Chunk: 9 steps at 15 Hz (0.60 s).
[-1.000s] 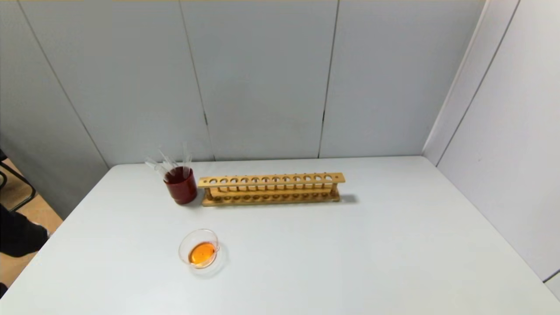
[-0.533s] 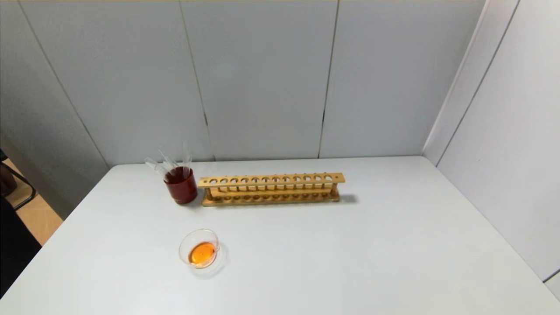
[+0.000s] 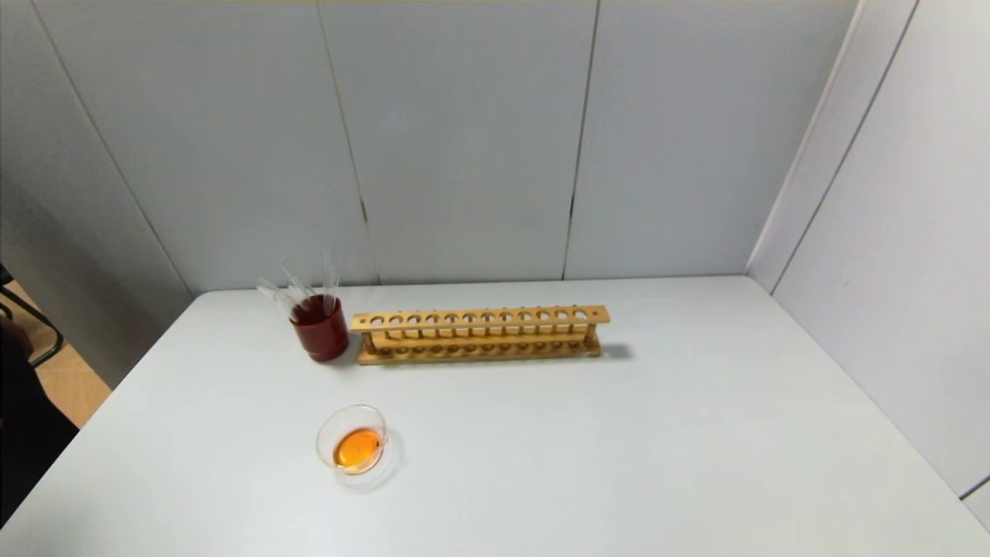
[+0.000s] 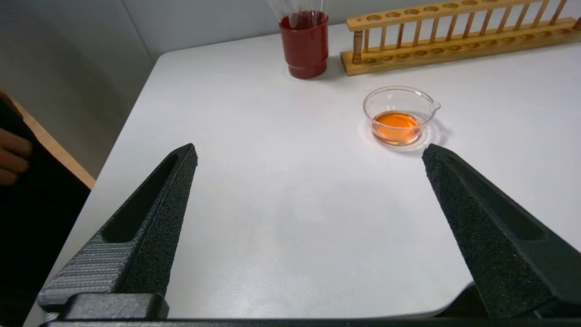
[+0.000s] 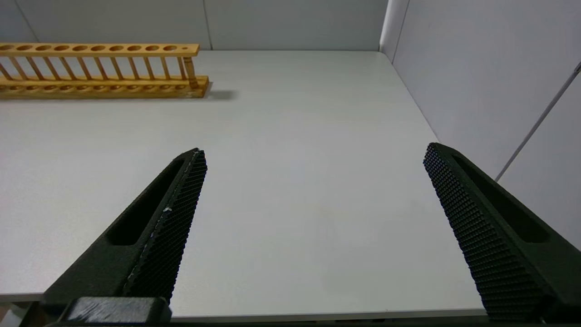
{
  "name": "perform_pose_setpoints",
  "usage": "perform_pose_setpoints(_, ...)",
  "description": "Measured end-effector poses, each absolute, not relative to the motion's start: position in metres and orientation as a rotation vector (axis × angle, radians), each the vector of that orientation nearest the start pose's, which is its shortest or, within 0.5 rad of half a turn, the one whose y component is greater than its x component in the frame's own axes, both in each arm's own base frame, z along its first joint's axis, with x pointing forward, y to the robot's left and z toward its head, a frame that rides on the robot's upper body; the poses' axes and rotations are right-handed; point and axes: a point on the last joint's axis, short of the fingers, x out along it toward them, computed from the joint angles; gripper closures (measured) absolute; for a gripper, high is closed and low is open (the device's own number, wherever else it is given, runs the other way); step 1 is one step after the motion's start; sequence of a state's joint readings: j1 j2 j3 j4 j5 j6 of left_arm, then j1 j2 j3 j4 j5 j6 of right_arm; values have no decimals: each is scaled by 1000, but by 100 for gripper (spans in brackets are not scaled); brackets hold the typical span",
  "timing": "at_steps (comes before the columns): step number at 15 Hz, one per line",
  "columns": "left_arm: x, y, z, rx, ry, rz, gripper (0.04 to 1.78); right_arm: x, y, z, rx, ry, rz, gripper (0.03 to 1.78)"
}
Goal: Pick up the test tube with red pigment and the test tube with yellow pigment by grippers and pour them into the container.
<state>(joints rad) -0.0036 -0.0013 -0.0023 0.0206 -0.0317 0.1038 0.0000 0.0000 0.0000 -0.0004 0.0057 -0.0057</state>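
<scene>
The container (image 3: 352, 439), a low clear glass dish, sits on the near left of the white table and holds orange liquid; it also shows in the left wrist view (image 4: 398, 115). No tube with red or yellow liquid is in view. Several clear tubes (image 3: 298, 285) stand in the dark red cup (image 3: 319, 328). My left gripper (image 4: 308, 152) is open and empty over the table's near left edge, short of the dish. My right gripper (image 5: 314, 152) is open and empty over the near right edge. Neither gripper shows in the head view.
An empty wooden tube rack (image 3: 479, 333) stands at the back centre beside the red cup; it also shows in the right wrist view (image 5: 100, 70). A person's dark clothing (image 3: 23, 418) and hand (image 4: 11, 154) are off the table's left side. Grey walls close the back and right.
The person at the far left has shifted back a little. The dish, cup and rack have not moved.
</scene>
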Motion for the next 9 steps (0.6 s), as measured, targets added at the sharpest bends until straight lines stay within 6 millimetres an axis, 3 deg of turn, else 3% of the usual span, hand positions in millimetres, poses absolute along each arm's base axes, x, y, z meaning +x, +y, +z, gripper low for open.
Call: perform_pose_setpoints(9,-23,-1,74,101,10,-43,7,-23,0,76,-6,-2,5,6)
